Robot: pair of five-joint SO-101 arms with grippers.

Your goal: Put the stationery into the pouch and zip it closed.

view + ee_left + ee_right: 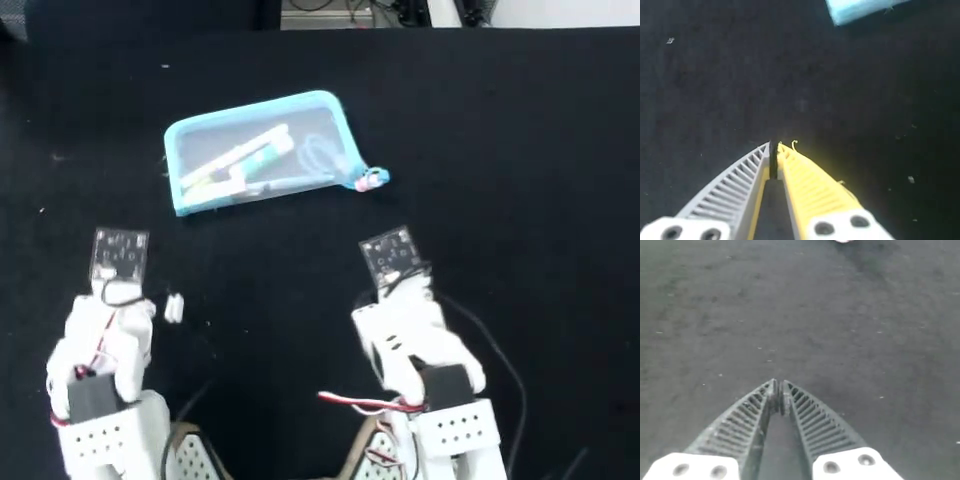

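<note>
Two pincers are sitting pressed together with nothing between them: the left pincer (774, 150) and the right pincer (778, 389) are each pointing at bare black counter (520, 150). The pouch (262, 150) is lying ahead of both arms, stationery (240, 160) showing dimly through its mesh side. Its zip pull (372, 179) is resting at the corner nearer the right arm; whether the zip is running fully closed is hard to make out.
</note>
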